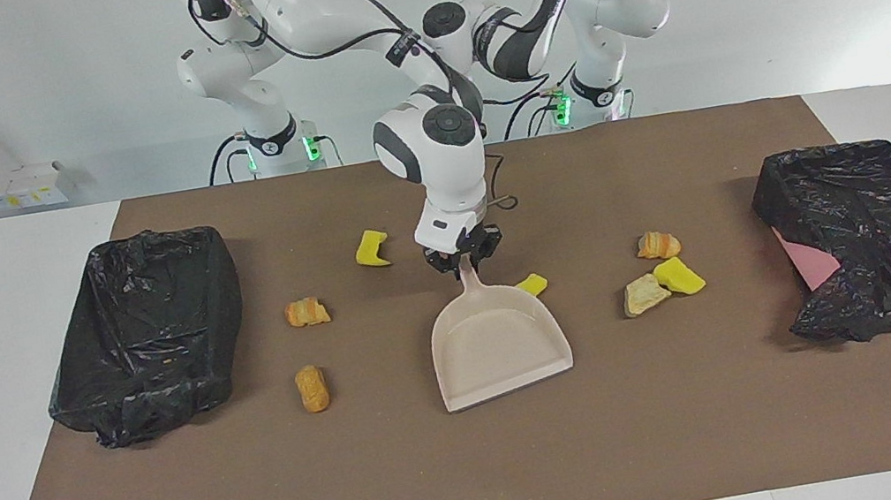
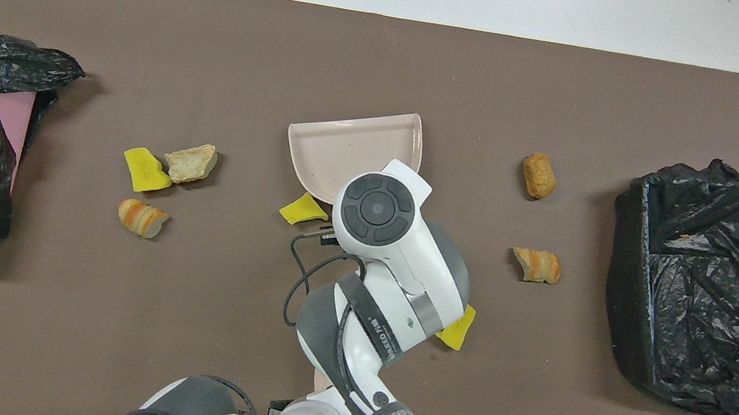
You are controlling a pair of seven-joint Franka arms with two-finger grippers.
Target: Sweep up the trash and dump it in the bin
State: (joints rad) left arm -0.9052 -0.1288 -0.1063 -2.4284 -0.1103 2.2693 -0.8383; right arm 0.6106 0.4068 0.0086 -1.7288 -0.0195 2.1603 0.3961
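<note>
**A:** Facing view. What did the right gripper (image 1: 462,260) have hold of?

**B:** Its fingertips were pinched on the tip of the dustpan (image 1: 501,348) handle, at the centre of the frame. The left gripper was hidden by the right arm (closed on a pale tool's handle). The left arm was moving, folded at upper centre.

**A:** How did the pan lie?

**B:** Its long axis ran from the handle, above, down to the open lip, below, skewed a little toward the lower right of the frame. Whether the lip rested on the brown mat (image 1: 481,477) could not be told.

**A:** And the trash (image 1: 645,294)?

**B:** There were seven scraps, all on the mat and none in the pan.
- One small yellow scrap (image 1: 532,284) lay just beside the pan's shoulder, right of centre.
- Three scraps clustered at centre right, between the pan and the slumped bin (image 1: 881,235).
- A yellow chunk (image 1: 372,248) lay at upper centre.
- Two orange lumps (image 1: 306,311) lay at centre left, between the pan and the open bin (image 1: 146,333).

**A:** Which relation governed the coming move?

**B:** Every scrap lay level with the lip or higher in the frame, so the mouth faced none of them. The pan probably had to be swung round toward a group. The lower third of the frame was bare mat, which gave room to turn. The bins closed off both side edges. No brush was in view.
</note>
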